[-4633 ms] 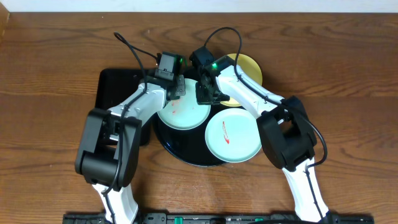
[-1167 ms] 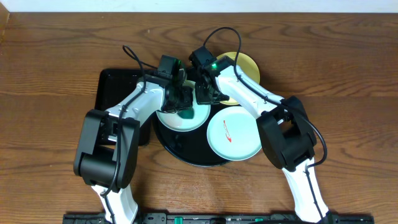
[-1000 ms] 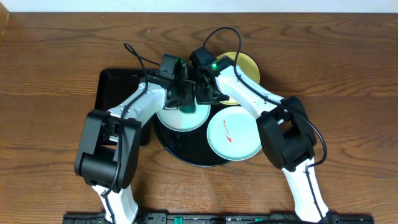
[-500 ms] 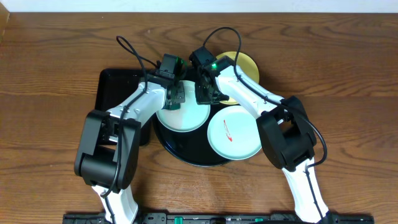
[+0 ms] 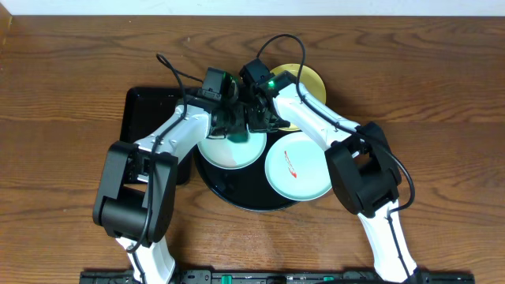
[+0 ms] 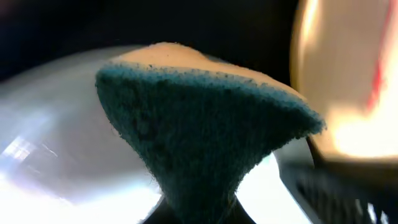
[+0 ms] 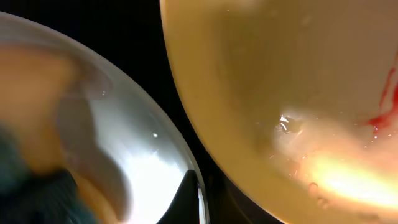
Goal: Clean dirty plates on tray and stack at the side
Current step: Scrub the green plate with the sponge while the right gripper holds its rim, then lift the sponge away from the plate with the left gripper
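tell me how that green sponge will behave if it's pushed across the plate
Probably soft and floppy: the sponge pinches to a narrow waist in the left tool and flares out beyond it. Likely light, given its porous look. Its rough green face should drag rather than slide on the glossy mint plate.

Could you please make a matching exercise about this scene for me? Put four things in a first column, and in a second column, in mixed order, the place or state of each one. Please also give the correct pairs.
Column 1
1. sponge
2. yellow plate
3. uncovered mint plate
4. rectangular tray

Column 2
A. lies on the table, left of the round tray
B. gripped by the left gripper
C. on the round tray's near right part, with a red smear
D. at the round tray's far side, partly under the right arm

Pairs: 1-B, 2-D, 3-C, 4-A
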`<action>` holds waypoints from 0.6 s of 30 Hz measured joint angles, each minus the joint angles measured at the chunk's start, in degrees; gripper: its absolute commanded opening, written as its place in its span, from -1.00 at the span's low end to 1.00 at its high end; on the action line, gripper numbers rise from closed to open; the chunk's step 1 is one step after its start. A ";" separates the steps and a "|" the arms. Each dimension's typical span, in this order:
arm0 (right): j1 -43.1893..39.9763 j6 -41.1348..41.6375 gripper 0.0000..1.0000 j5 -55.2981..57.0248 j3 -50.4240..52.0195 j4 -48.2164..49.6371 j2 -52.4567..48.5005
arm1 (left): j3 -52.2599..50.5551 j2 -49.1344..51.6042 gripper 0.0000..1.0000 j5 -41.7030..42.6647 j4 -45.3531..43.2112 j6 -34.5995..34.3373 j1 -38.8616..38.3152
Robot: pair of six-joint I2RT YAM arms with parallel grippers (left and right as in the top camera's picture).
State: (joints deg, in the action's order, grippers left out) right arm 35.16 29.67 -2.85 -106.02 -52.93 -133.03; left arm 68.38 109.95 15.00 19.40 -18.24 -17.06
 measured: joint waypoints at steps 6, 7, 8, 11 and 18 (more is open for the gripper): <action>0.00 0.00 -0.97 -0.02 0.00 0.02 0.00 | -0.02 0.00 -0.85 -15.76 -5.55 -0.02 0.02; 0.00 0.00 -0.97 -0.02 0.00 0.02 0.00 | -0.02 0.00 -0.85 -18.03 -5.70 0.04 0.02; 0.00 0.00 -0.97 -0.02 0.00 0.00 0.00 | 0.00 0.00 -0.84 -20.17 -5.25 0.11 0.04; -0.02 0.00 -0.98 -0.02 0.00 0.02 0.00 | 1.25 -0.17 -0.85 -23.93 1.40 0.35 0.17; -0.02 -0.44 -0.98 -0.07 0.00 0.00 0.00 | 11.28 -8.31 -0.85 -18.73 21.16 0.92 3.30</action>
State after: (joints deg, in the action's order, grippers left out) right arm 35.14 29.23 -2.92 -106.02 -52.93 -133.03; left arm 79.66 101.65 -3.73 40.56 -17.32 -13.76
